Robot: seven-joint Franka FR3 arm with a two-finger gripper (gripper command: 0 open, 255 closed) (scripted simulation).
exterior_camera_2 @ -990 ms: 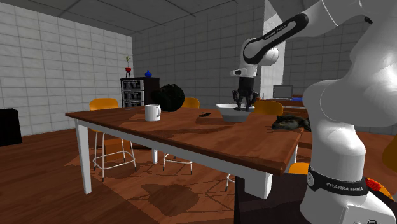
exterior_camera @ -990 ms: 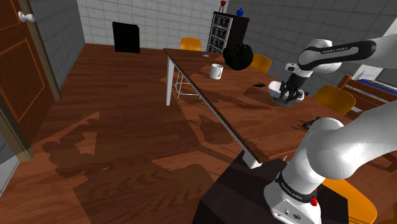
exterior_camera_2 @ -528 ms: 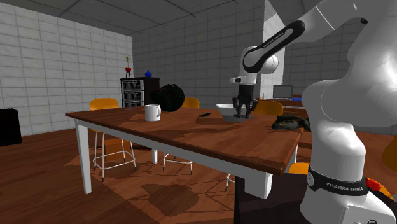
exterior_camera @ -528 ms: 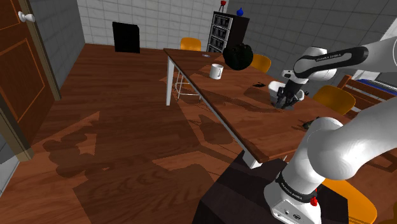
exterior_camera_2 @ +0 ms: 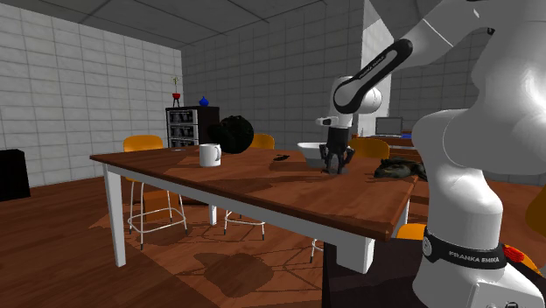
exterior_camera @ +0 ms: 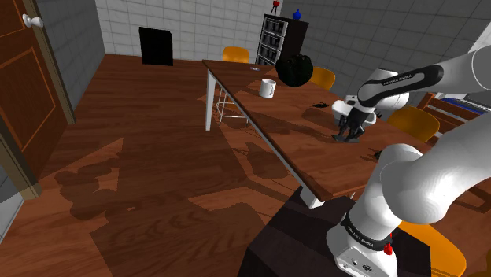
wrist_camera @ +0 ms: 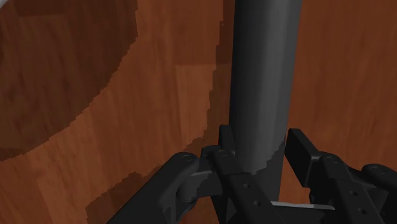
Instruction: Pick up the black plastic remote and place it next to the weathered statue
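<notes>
Franka arm over a long wooden table, its black gripper brought down low above the tabletop. In the wrist view the gripper is clenched on the remote, a long dark grey bar clasped between both fingers and running straight out from them over bare wood; its outer end is cut off by the picture's edge, so contact with the table cannot be told. In the second exterior view the gripper stands just to the right of a white bowl. Farther right lies the low, dark mottled statue, with a strip of bare wood between the two. In the shoulder view the statue lies nearer the stand than the gripper, close to the table's right-hand side. The bowl sits just beyond the gripper, and a small dark item lies to its left. At the far end are a white mug and a black rounded object. The broad stretch between the gripper and the table's left edge is open wood. Orange chairs stand at the right side. Beyond the left edge the floor lies open as far as a brown door.
</notes>
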